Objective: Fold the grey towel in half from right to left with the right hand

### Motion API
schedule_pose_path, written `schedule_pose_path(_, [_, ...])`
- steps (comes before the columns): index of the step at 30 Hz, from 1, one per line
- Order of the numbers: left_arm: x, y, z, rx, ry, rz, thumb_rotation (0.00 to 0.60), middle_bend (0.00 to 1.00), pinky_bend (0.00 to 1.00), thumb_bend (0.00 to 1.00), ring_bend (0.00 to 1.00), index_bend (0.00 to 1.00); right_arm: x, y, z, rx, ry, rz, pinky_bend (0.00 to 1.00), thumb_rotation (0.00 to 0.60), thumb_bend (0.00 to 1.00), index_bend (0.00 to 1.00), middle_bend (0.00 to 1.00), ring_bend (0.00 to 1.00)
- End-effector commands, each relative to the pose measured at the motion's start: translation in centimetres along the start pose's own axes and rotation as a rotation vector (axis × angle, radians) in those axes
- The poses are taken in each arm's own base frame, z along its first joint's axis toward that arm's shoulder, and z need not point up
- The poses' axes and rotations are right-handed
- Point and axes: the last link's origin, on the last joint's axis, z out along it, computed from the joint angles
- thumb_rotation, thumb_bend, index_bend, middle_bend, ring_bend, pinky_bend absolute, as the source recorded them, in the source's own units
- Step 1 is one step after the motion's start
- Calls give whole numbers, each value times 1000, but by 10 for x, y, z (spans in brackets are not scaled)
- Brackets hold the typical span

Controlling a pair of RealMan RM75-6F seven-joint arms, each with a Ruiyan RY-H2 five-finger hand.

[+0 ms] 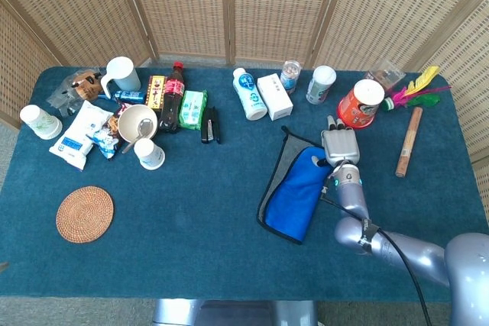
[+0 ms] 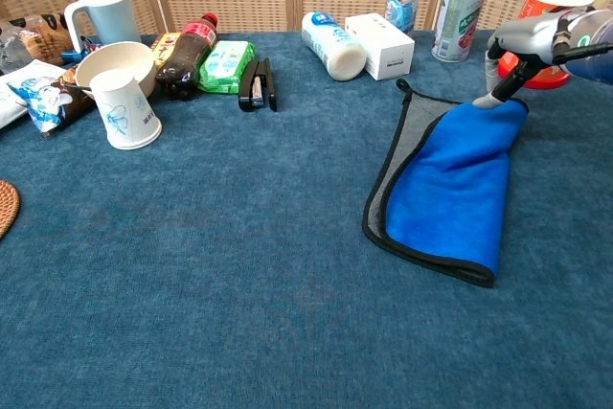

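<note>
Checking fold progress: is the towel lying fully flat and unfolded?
No, the towel is already folded, blue side lying over grey.

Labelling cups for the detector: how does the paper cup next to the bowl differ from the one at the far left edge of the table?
The paper cup by the bowl stands upside down, mouth on the table; the far-left paper cup seems upside down too. The first sits beside the bowl, the second beside a white snack packet. Both are white with faint print.

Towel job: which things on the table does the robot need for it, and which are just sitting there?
Needed:
grey towel, lying folded, blue side up
right hand, at its far right corner

Just sitting there:
mug
cola bottle
paper cup
wicker coaster
red tub
</note>
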Motion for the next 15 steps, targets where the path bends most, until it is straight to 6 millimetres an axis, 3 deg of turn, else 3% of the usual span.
schedule_pose_path(1, [0, 0, 0, 1, -1, 0, 600, 0, 18, 198, 0, 9, -1, -1, 2, -6, -6, -9, 274, 315, 311, 424, 0, 0])
schedule_pose_path(15, [-1, 0, 3, 7, -8, 1, 600, 0, 18, 198, 0, 10, -6, 0, 11, -38, -32, -61, 274, 293, 349, 414, 0, 0])
